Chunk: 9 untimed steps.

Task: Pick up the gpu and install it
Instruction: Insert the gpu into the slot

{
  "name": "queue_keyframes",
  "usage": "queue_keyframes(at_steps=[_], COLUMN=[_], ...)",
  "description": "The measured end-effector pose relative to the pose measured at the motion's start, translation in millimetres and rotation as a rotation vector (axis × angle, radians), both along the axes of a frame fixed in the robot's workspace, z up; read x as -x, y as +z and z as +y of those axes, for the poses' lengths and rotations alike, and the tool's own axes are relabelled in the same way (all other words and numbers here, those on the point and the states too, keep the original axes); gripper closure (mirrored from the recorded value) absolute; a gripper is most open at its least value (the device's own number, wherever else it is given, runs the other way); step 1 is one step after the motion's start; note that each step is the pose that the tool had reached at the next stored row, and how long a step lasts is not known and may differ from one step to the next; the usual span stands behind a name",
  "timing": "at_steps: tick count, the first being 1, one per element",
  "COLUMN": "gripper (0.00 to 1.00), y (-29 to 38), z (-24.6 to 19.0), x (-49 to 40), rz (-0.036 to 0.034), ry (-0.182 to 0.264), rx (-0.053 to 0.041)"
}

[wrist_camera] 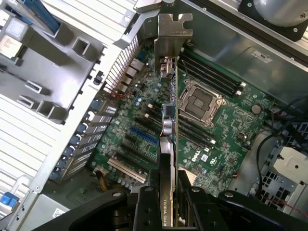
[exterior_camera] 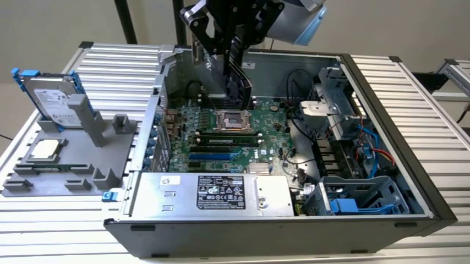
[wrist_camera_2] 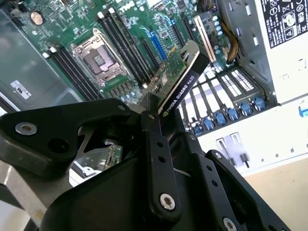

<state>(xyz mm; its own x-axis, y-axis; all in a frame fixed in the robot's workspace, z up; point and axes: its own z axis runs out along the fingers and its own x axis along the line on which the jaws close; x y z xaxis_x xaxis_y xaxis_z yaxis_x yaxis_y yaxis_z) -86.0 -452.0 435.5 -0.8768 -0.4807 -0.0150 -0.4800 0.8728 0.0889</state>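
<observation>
My gripper (exterior_camera: 229,52) is shut on the gpu (exterior_camera: 239,82), which hangs edge-down over the back part of the motherboard (exterior_camera: 276,129) inside the open computer case. In both wrist views the card is clamped between the black fingers (wrist_camera_2: 155,139). The second wrist view shows the gpu (wrist_camera_2: 179,79) with its green board and black cooler, held clear above the board. In the first wrist view the gpu (wrist_camera: 167,122) is seen edge-on from my gripper (wrist_camera: 166,191), with its silver end bracket (wrist_camera: 172,36) near the case's rear wall. The blue expansion slot (wrist_camera: 143,136) lies to one side of the card.
An empty CPU socket (exterior_camera: 233,119) and memory sticks (exterior_camera: 228,140) lie under the card. The power supply (exterior_camera: 220,192) fills the case's near side. On the exterior view's left, a grey holder (exterior_camera: 74,165) carries a hard drive (exterior_camera: 55,99) and a CPU chip (exterior_camera: 45,148).
</observation>
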Motion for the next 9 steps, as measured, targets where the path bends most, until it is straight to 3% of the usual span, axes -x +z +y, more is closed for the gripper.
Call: queue_keyframes(at_steps=[9], gripper=[1.0], y=[0.0], z=[0.2], x=[0.0], rz=[-0.0001], ry=[0.024], rx=[-0.0001])
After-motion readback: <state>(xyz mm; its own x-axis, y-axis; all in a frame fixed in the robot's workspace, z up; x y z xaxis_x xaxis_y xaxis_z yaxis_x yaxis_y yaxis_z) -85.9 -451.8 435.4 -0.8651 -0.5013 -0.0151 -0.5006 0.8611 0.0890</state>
